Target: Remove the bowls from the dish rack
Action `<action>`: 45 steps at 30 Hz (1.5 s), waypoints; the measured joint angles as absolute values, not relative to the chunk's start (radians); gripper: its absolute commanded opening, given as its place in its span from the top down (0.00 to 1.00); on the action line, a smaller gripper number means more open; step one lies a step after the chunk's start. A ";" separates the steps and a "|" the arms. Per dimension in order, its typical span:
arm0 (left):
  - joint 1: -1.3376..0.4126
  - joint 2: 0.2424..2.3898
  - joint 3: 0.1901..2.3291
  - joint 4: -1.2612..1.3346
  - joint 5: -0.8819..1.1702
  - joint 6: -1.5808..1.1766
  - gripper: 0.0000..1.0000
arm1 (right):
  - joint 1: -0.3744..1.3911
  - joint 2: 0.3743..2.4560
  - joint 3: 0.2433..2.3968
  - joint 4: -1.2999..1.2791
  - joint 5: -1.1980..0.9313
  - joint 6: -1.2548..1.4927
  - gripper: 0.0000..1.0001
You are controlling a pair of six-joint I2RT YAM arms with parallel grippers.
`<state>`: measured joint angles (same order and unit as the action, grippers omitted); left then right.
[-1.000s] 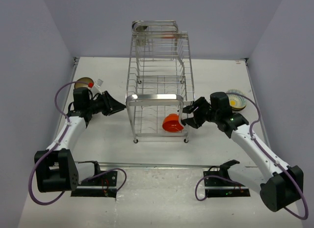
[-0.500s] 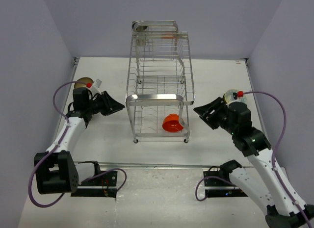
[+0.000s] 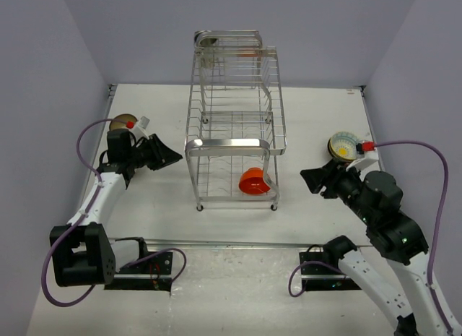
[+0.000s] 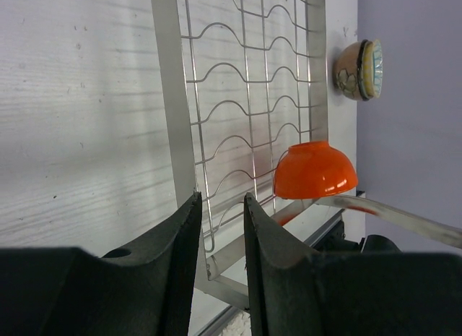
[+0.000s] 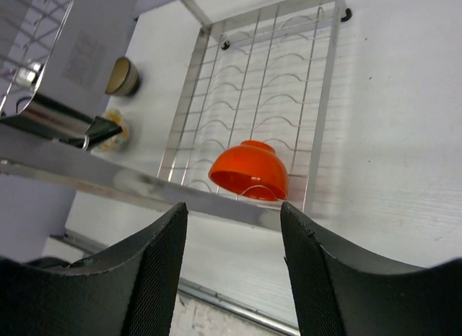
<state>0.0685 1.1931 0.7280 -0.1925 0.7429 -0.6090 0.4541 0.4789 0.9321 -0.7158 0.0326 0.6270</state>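
Your right gripper (image 3: pixel 311 181), centre right, hangs open and empty; steer it left into the rack (image 3: pixel 227 143) and pinch the orange bowl (image 3: pixel 253 181) by its rim.

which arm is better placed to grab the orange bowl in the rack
Right. The orange bowl sits low in the dish rack near its right side, closest to the right tool, which is open and faces it. The left tool would likely have to reach across the rack.

Lab test cell: blank walls (image 3: pixel 43 54), white table (image 3: pixel 151 105).
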 measured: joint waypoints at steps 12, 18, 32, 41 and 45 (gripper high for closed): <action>0.068 1.172 0.728 -0.231 0.697 -0.574 0.69 | 0.542 0.598 0.981 -0.809 -0.163 0.429 0.43; 0.068 1.163 0.735 -0.255 0.678 -0.555 0.69 | 0.681 0.628 0.981 -0.823 -0.220 0.380 0.43; 0.068 1.163 0.735 -0.271 0.675 -0.533 0.69 | 1.183 0.744 0.918 -0.799 0.046 0.434 0.43; 0.068 1.163 0.735 -0.271 0.676 -0.529 0.69 | 1.396 0.754 0.875 -0.779 0.357 0.512 0.44; 0.068 1.163 0.735 -0.271 0.676 -0.529 0.69 | 1.523 0.867 0.882 -0.789 0.522 0.554 0.43</action>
